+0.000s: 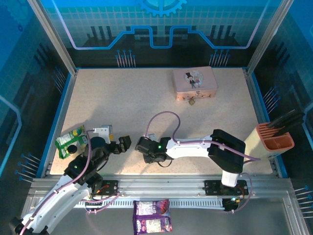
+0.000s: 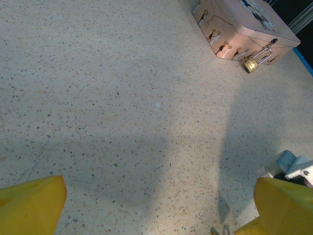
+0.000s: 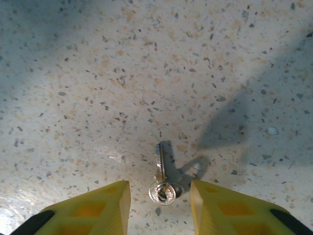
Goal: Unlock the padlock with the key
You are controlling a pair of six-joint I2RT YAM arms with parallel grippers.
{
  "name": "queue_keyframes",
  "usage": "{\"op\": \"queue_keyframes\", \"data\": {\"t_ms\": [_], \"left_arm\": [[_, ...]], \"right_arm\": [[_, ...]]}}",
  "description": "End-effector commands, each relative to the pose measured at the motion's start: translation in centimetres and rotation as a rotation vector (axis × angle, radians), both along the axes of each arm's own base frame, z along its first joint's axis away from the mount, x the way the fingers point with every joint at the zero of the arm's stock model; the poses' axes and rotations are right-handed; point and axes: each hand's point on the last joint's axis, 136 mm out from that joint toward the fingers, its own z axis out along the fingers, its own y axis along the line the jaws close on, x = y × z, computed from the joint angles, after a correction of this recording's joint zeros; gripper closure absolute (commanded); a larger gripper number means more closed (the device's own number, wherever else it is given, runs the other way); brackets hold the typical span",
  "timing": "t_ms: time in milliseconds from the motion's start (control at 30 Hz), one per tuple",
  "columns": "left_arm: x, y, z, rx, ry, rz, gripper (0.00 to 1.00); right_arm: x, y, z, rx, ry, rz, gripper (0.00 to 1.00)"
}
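The key, a small silvery one with a round head, lies flat on the speckled table. Its head sits between the yellow fingertips of my right gripper, which is open and not touching it. The right gripper is low over the table's near middle. My left gripper faces it from the left, open, with bare table between its yellow fingers. The brass padlock hangs by its silver shackle on the front of the pink tin. Padlock and tin are at the far right.
A knife block with dark handles stands at the right edge. A green packet lies at the near left. A purple packet sits on the rail in front of the arm bases.
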Motion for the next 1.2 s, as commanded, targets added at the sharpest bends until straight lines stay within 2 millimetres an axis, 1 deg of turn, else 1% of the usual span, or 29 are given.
{"op": "queue_keyframes", "data": {"t_ms": [0,400,600,667,800,933,967,1167], "left_arm": [[0.0,-0.3,0.2,-0.006,-0.014,-0.016,0.01],[-0.2,-0.3,0.3,-0.010,-0.013,-0.020,0.01],[-0.2,-0.3,0.3,-0.011,-0.013,-0.021,0.01],[-0.2,-0.4,0.3,-0.012,-0.013,-0.023,0.01],[-0.2,-0.3,0.3,-0.011,-0.013,-0.022,0.01],[-0.1,-0.4,0.3,-0.013,-0.017,-0.021,0.01],[-0.1,-0.3,0.3,-0.012,-0.016,-0.020,0.01],[0.0,-0.4,0.3,-0.014,-0.020,-0.020,0.01]], "right_arm": [[0.0,-1.3,-0.5,-0.086,0.014,-0.027,0.62],[0.0,-1.9,-1.8,-0.114,0.053,-0.066,0.70],[0.1,-1.9,-2.4,-0.103,0.073,-0.081,0.72],[0.2,-1.9,-2.6,-0.101,0.076,-0.081,0.75],[0.2,-1.9,-2.5,-0.094,0.072,-0.081,0.85],[0.2,-2.0,-2.1,-0.073,0.055,-0.080,0.98],[0.2,-2.0,-1.9,-0.060,0.044,-0.080,1.00],[0.6,-2.0,0.1,0.096,-0.041,-0.071,1.00]]}}
